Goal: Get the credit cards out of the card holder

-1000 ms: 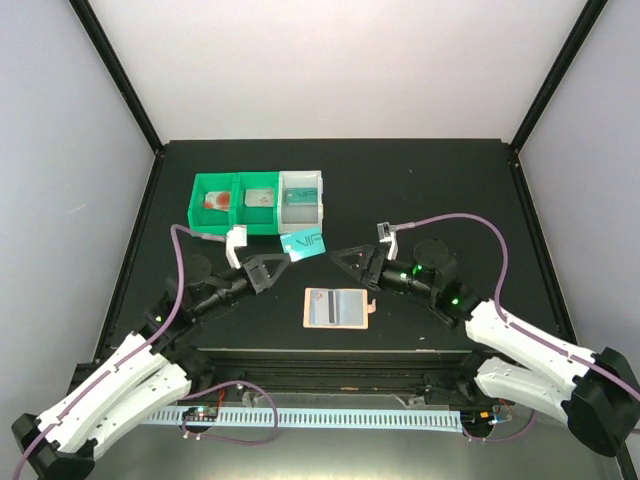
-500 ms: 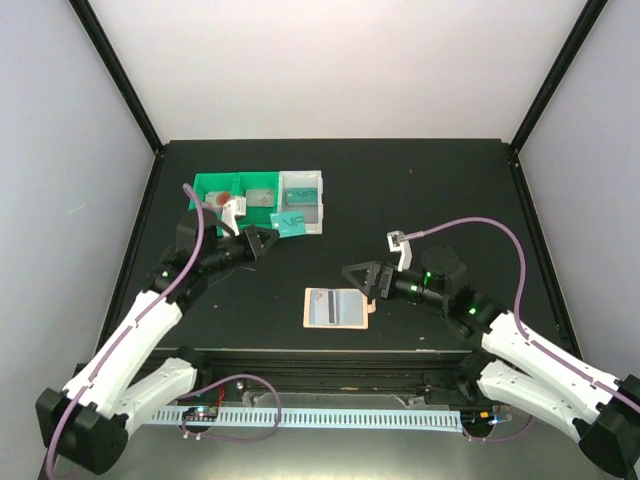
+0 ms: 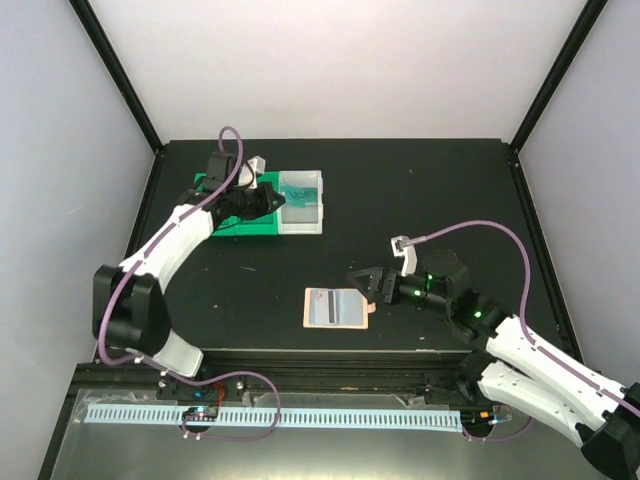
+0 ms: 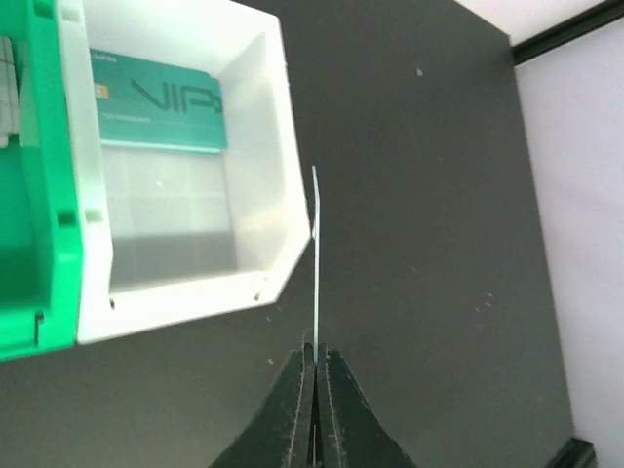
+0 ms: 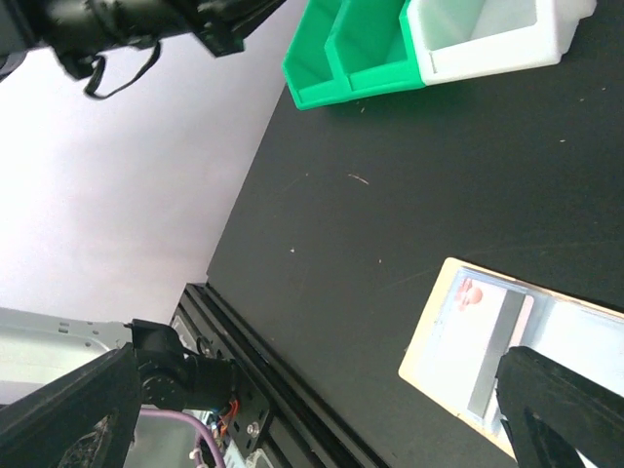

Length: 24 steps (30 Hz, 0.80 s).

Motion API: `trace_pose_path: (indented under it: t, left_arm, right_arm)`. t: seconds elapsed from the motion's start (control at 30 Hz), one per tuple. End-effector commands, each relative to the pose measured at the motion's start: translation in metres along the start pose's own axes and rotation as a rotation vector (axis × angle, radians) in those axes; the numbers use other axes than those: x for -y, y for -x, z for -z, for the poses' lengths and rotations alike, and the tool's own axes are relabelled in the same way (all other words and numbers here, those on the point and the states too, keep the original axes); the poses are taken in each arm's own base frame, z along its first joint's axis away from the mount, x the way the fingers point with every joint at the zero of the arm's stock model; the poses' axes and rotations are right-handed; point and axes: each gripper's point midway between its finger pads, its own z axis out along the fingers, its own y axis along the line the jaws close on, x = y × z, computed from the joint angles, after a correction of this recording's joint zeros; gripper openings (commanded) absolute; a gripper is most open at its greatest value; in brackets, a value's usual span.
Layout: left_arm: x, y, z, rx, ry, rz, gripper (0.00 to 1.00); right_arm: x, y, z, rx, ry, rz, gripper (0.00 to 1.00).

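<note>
Top view: left end effector [image 3: 275,200] at the white bin [image 3: 305,226], upper left; right end effector [image 3: 357,279], spread wide and empty, beside the central card holder [image 3: 337,307]; left wrist view: drop-off step, clamped credit card [image 4: 316,244] edge-on beside the bin wall, probably needing alignment, then release; right wrist view: card holder unfolded, lower right.

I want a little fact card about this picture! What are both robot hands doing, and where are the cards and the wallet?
left gripper: shut on a thin card, seen edge-on, at the rim of the white bin
right gripper: open, holding nothing, beside the wallet
wallet: open flat on the table
white bin: one teal card inside
green bin: right against the white bin
</note>
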Motion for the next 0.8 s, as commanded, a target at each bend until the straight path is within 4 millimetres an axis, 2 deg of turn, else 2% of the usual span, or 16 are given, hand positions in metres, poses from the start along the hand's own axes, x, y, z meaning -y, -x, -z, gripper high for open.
trace_pose_path:
  t: [0.0,0.13,0.3,0.57,0.77]
  left_arm:
    - [-0.011,0.028,-0.022,-0.005,0.044,-0.039,0.02]
    - [-0.026,0.045,-0.050,-0.016,0.082,-0.023,0.01]
    - [-0.045,0.056,-0.080,-0.053,0.117,0.011,0.02]
    - [-0.055,0.079,-0.111,-0.032,0.124,0.051,0.02]
    - [-0.074,0.075,-0.133,-0.070,0.160,0.072,0.02]
  right_arm:
    - [-0.004,0.012,0.011,0.054,-0.019,0.030,1.00]
    - [-0.005,0.012,0.015,0.062,-0.015,0.031,1.00]
    - [0.001,0.012,0.016,0.067,-0.052,0.032,1.00]
    - [0.001,0.012,0.011,0.050,-0.057,0.031,1.00]
    - [0.005,0.015,0.014,0.088,-0.063,0.014,1.00]
